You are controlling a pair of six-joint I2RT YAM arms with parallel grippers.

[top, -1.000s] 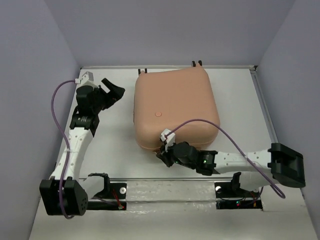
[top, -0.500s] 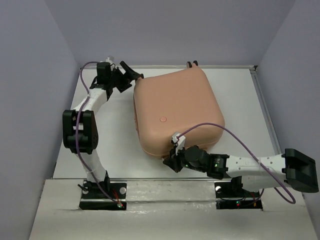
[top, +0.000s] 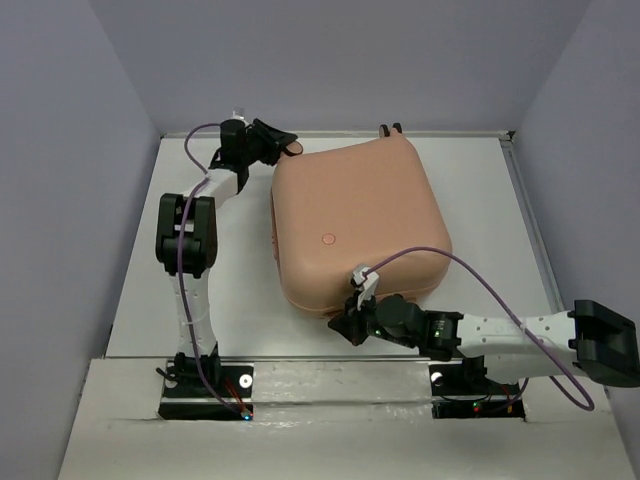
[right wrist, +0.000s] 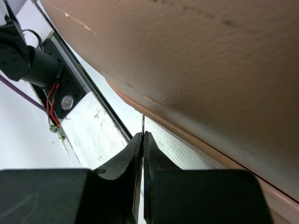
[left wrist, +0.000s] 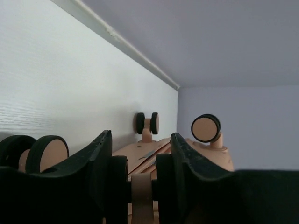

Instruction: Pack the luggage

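The peach-pink luggage [top: 355,205] lies shut on the white table, with a small round dot [top: 327,239] on its shell. My left gripper [top: 283,143] is at its far left corner. In the left wrist view the left gripper [left wrist: 140,140] is clamped on a caster wheel [left wrist: 140,191], and other casters [left wrist: 205,128] stand beyond. My right gripper [top: 340,326] is at the near left corner. In the right wrist view the right gripper [right wrist: 143,136] is shut on a thin metal zipper pull [right wrist: 142,122] below the shell [right wrist: 210,56].
The table's raised back rim [top: 450,133] runs close behind the luggage, and two casters [top: 390,128] poke toward it. The arm mounting rail [top: 340,372] lies along the near edge. Purple cables loop over both arms. Grey walls close in left and right.
My left arm swung from the table's left side to the luggage's far left corner and closed on a caster. The luggage turned slightly. My right gripper shifted a little toward the near right.
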